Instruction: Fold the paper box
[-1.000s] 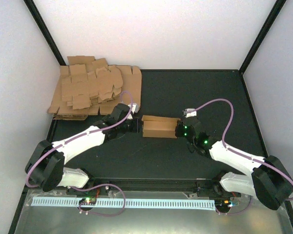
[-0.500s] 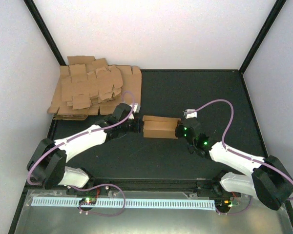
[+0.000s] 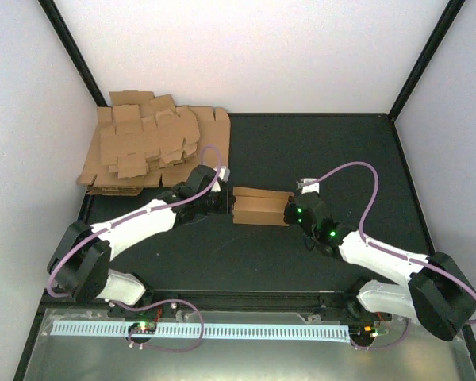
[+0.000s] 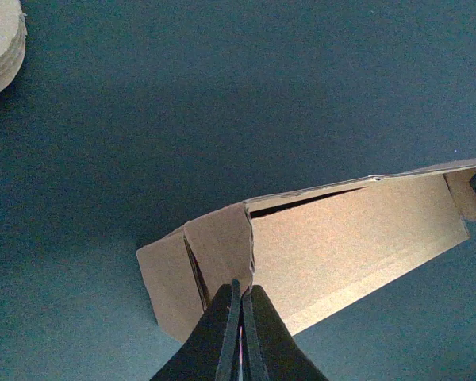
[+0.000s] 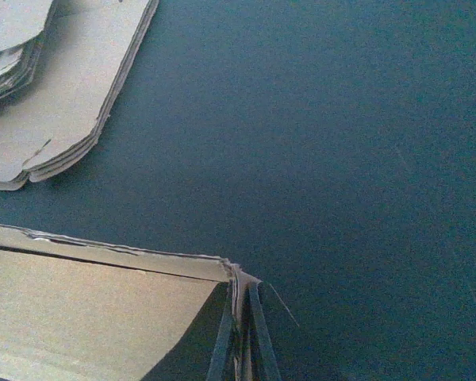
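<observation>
Dark tabletop [image 3: 301,151], paper box [image 3: 260,206] between left gripper [image 3: 228,204] and right gripper [image 3: 289,212]

A thick pile of brown cardboard sheets [image 3: 147,151] lies beyond and to the left of the jaws of the left gripper [image 3: 227,204], apart from them, on the dark table mat [image 3: 333,151]. White walls [image 3: 262,55] stand far ahead. A white perforated strip [image 3: 238,330] lies well behind those jaws.

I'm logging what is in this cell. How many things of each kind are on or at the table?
Box: 1
Sheet pile: 1
Arms: 2, left arm, right arm
Total: 4
</observation>
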Robot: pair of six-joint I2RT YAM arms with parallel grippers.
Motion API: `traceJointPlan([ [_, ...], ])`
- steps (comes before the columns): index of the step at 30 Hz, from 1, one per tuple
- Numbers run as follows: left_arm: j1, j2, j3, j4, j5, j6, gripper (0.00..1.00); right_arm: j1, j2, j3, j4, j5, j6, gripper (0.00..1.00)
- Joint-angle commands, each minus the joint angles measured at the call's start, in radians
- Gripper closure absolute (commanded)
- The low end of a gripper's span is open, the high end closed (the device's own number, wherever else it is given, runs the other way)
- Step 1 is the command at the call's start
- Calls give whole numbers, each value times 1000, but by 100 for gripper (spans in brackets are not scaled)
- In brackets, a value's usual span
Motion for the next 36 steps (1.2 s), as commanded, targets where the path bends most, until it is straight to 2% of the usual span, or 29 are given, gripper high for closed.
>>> traceJointPlan([
  [1, -21, 9, -7, -14, 25, -7, 98, 19, 5, -1, 2, 7, 10, 92],
  [15, -20, -7, 12, -105, -47, 72, 98, 19, -8, 15, -29, 18, -26, 92],
  [36, -39, -3, -60, -42, 3, 40, 99, 22, -21, -50, 18, 26, -35, 91],
])
